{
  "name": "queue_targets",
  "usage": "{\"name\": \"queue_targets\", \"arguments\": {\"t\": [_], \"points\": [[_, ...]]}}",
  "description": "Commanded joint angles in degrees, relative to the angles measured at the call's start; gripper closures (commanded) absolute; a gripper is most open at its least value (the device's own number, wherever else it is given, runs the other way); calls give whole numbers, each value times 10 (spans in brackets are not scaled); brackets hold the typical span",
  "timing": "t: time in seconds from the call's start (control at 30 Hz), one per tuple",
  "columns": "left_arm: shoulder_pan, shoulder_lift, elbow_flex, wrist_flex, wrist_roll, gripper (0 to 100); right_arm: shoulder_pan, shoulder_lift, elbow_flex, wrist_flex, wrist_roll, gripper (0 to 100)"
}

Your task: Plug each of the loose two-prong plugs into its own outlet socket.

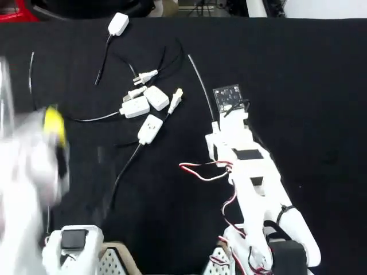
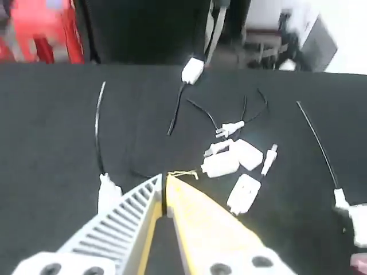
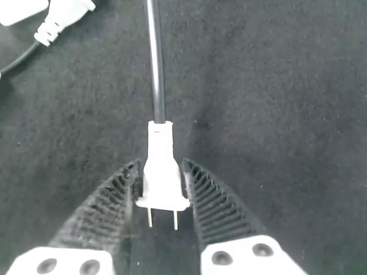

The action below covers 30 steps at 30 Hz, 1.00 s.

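Start with the black table (image 1: pixel 321 86), which carries all task items. The right arm (image 1: pixel 258 183) reaches from the near edge toward the table centre. The left arm (image 1: pixel 28 166) stands over the left side and appears blurred.

The right gripper (image 3: pixel 162 165) is clamped on the held plug (image 3: pixel 162 186), a white two-prong plug. One ribbed finger (image 3: pixel 114 200) sits on each flank, and the prongs point back toward the wrist. Its black cable (image 3: pixel 155 69) runs straight away across the cloth.

The left gripper (image 2: pixel 164 179) is closed, its white and yellow fingertips meeting above the cloth. It is near the corded plug (image 2: pixel 107 192).

Left of the right arm you will find three white sockets close together: the left socket (image 1: pixel 136 107), the middle socket (image 1: pixel 156 97) and the near socket (image 1: pixel 150 129). The far socket (image 1: pixel 118 24) lies well apart at the far edge.

Three loose plugs lie around the group:
- The far plug (image 1: pixel 146 76) lies just beyond it.
- The side plug (image 1: pixel 176 98) lies beside the middle socket.
- The short plug (image 1: pixel 136 91) lies against the left socket. You cannot tell whether it is seated.
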Motion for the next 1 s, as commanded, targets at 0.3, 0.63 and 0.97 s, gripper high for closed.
{"name": "queue_targets", "arguments": {"t": [0.3, 0.63, 0.97], "points": [[-61, -292, 482, -157, -189, 967, -36, -153, 85, 37, -41, 988], [-105, -373, 775, -375, -251, 966, -50, -161, 118, -3, -45, 988], [-104, -393, 963, -489, -251, 965, -91, -160, 139, -3, -44, 987]]}}
